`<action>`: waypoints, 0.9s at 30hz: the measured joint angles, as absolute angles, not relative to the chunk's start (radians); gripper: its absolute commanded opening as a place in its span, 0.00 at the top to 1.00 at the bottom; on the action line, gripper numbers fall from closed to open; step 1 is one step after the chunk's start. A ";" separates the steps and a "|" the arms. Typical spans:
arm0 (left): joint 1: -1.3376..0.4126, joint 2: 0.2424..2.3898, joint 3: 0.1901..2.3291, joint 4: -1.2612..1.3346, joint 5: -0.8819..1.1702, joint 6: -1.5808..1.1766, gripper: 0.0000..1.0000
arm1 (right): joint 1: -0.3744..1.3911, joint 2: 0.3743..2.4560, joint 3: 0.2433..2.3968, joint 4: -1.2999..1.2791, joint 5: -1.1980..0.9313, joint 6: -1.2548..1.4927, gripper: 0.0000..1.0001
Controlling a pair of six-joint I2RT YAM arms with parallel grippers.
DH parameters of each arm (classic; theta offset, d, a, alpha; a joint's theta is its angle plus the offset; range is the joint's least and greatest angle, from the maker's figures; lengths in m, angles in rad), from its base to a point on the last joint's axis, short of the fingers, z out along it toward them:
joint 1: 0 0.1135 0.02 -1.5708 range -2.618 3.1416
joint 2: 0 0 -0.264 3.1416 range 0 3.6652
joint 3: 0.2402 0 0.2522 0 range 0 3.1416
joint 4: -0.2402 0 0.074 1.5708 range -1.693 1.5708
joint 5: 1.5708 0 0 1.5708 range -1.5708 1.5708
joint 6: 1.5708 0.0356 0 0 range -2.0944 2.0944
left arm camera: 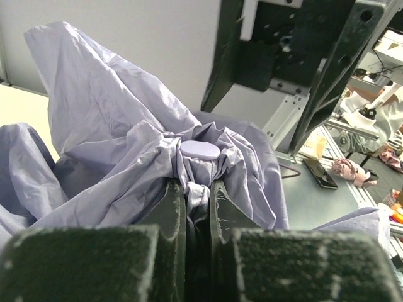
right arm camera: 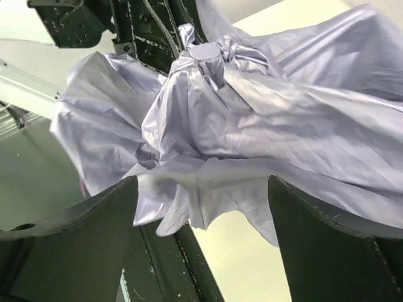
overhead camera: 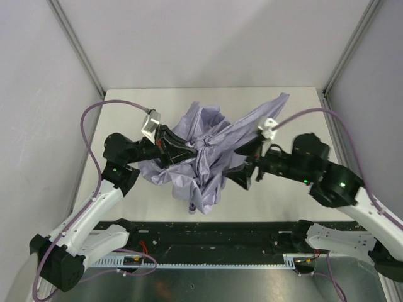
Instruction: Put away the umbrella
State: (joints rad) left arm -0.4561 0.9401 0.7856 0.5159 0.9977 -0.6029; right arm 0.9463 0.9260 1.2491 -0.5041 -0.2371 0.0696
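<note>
The umbrella (overhead camera: 204,148) is a crumpled pale lavender canopy held up above the middle of the table, one flap sticking up toward the back right. Its small handle end (overhead camera: 192,207) pokes out at the near side; the shaft is hidden. My left gripper (overhead camera: 182,151) is shut on a fold of canopy fabric just below the round lavender top cap (left arm camera: 200,150). My right gripper (overhead camera: 242,176) is open at the canopy's right side, its fingers (right arm camera: 75,233) spread wide with bunched fabric (right arm camera: 239,138) hanging between them. The cap also shows in the right wrist view (right arm camera: 204,51).
The beige tabletop (overhead camera: 283,195) is walled by grey panels on three sides. A black rail (overhead camera: 214,236) runs along the near edge between the arm bases. Cables loop above both arms.
</note>
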 measured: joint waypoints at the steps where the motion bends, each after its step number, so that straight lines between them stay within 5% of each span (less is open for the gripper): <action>1: -0.452 0.941 0.786 0.516 0.997 -0.604 1.00 | 0.942 0.892 1.249 -0.521 -0.215 0.075 0.08; 9: -0.417 0.940 0.786 0.516 1.000 -0.621 1.00 | 0.723 0.786 1.287 -0.597 0.149 0.170 0.04; 14: -0.412 0.924 0.786 0.515 1.007 -0.629 1.00 | 0.363 0.926 1.321 -0.593 0.031 0.255 0.10; 23: -0.412 0.913 0.785 0.518 1.026 -0.633 1.00 | -0.047 1.158 1.323 -0.379 -0.386 0.485 0.50; 27: -0.412 0.913 0.785 0.518 1.026 -0.635 1.00 | -0.045 1.203 1.357 -0.309 -0.394 0.522 0.55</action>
State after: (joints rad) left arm -0.4118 0.9127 0.7853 0.5179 1.0260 -0.6346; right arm -0.0452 1.2026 1.3575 -0.3088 -0.3943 0.5217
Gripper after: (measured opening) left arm 0.101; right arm 0.472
